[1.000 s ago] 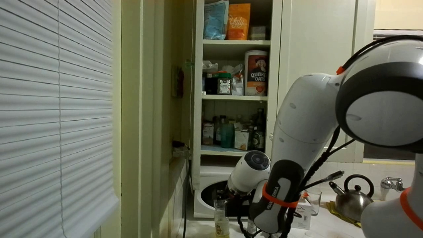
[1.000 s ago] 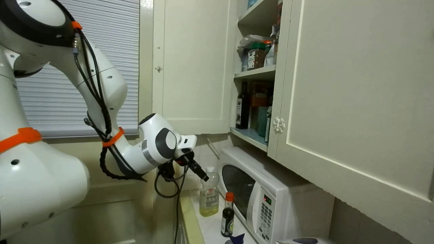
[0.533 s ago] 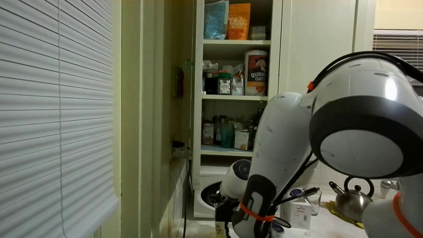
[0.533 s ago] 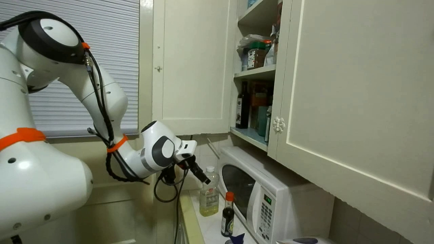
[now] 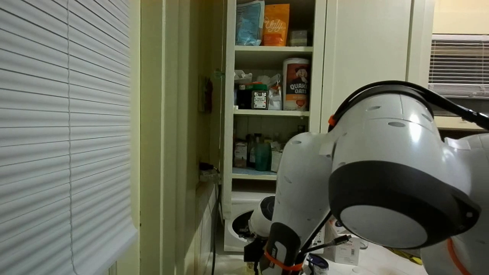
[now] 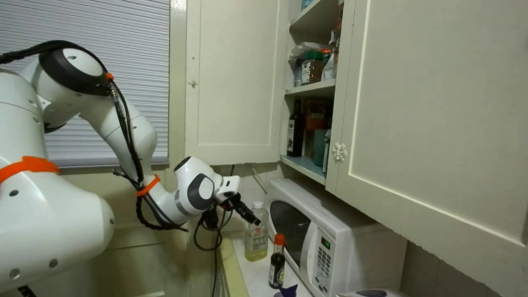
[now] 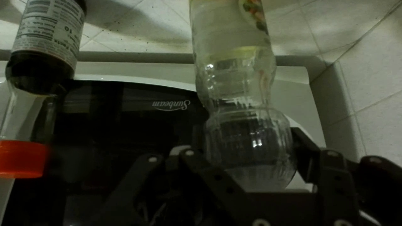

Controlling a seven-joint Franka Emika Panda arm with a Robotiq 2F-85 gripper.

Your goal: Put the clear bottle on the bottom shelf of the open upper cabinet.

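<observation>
The gripper (image 7: 248, 138) is closing around the upright clear bottle's upper part, jaws still partly open; the bottom shelf (image 6: 303, 169) lies above, over the microwave (image 6: 338, 235)

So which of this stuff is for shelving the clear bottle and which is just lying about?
For the job:
clear bottle
bottom shelf
open upper cabinet

Just lying about:
dark bottle with red cap
microwave
oats canister
orange pouch
white box
</observation>
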